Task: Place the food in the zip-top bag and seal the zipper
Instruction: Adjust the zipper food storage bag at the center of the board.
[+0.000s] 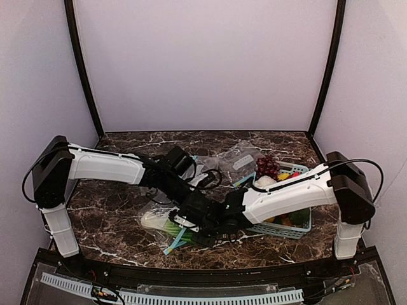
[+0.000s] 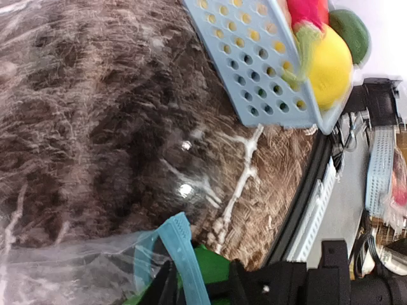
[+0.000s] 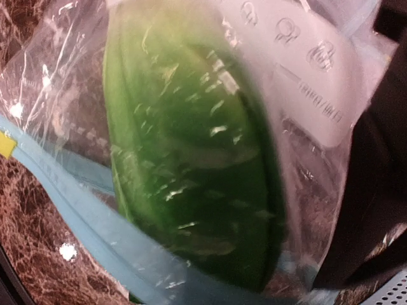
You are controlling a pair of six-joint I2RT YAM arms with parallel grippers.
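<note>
The zip-top bag (image 1: 162, 222) lies at the front middle of the table with the leafy vegetable (image 1: 173, 227) inside, white stalk to the left. In the right wrist view the green leaves (image 3: 191, 159) fill the frame behind the plastic, beside the white label (image 3: 299, 70) and the zipper (image 3: 95, 222). My left gripper (image 2: 194, 289) is opening around the light-blue zipper (image 2: 184, 254), which stands up between its black fingers (image 2: 238, 283). My right gripper (image 1: 213, 234) grips the bag; its fingers are hidden. A red toy (image 2: 308, 11) lies in the basket. I cannot make out the cucumber.
A light-blue basket (image 1: 299, 230) at the right holds a lemon (image 2: 327, 60), a lime (image 2: 350, 32) and other toys. Purple grapes (image 1: 267, 166) and smaller clear bags (image 1: 238, 159) lie behind. Both arms cross at the front middle, near the table's front edge (image 1: 191, 264).
</note>
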